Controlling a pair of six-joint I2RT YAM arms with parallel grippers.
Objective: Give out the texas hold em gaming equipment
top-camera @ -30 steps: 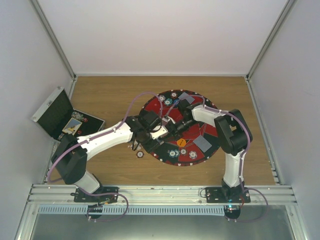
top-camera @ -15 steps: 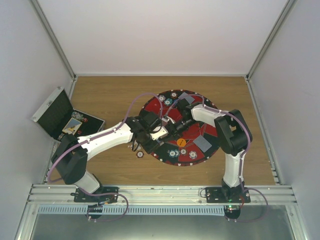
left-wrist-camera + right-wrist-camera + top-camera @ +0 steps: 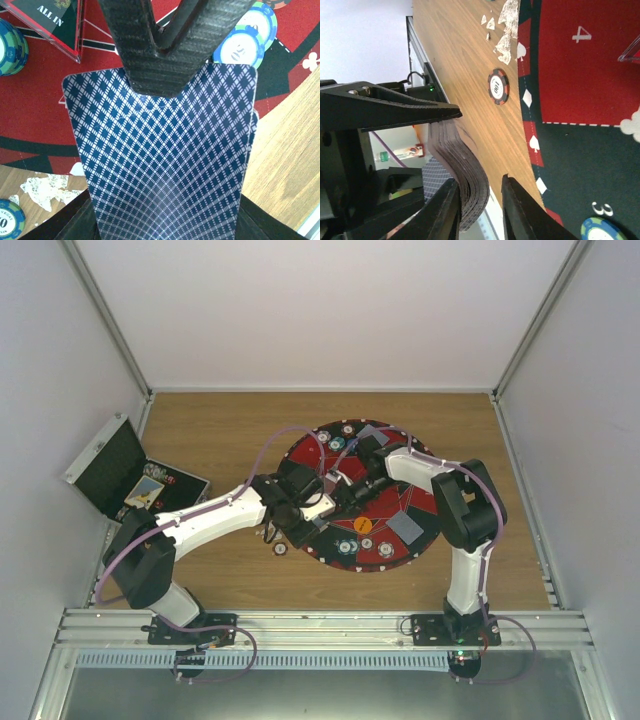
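My left gripper point(image 3: 316, 507) is part open around a deck of blue-diamond-backed playing cards point(image 3: 160, 165), held over the left edge of the round mat. My right gripper point(image 3: 342, 496) meets it from the right. In the right wrist view the bent deck edge point(image 3: 467, 185) sits between my right gripper's point(image 3: 479, 202) open fingers, against one finger and clear of the other. In the left wrist view the right fingers point(image 3: 170, 45) cover the deck's far edge. Teal chips point(image 3: 247, 35) and an orange disc point(image 3: 361, 525) lie on the mat.
The red-and-black mat point(image 3: 395, 495) holds face-down cards point(image 3: 405, 524) and chip piles point(image 3: 346, 547). A dark red chip point(image 3: 498, 86) lies on the wood beside the mat. An "ALL IN" plaque point(image 3: 50, 20) is near. The open black case point(image 3: 115, 470) stands far left.
Almost nothing: the right arm's elbow has shifted slightly. Both grippers stay together at the deck.
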